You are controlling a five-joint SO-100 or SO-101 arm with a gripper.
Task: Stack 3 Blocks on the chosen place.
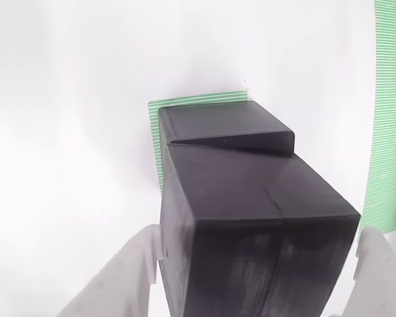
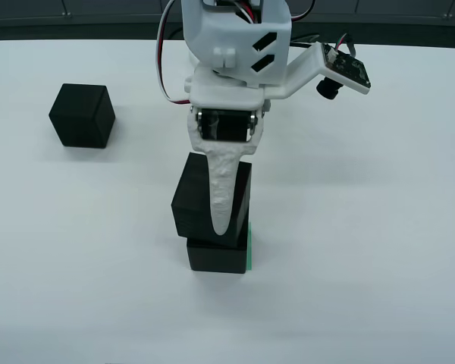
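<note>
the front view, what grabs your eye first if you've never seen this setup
In the view from the front, the white gripper holds a black cube tilted on top of another cube at the centre of the white table. A sliver of the green striped patch peeks out at the lower cube's right side. A third cube sits alone at the upper left.

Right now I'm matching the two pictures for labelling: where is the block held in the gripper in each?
View that rides on the gripper: held block, lower centre, between the white fingers.
View from the front: centre, tilted above the bottom block.
Shared landmark: the green-striped patch under the bottom block.
</note>
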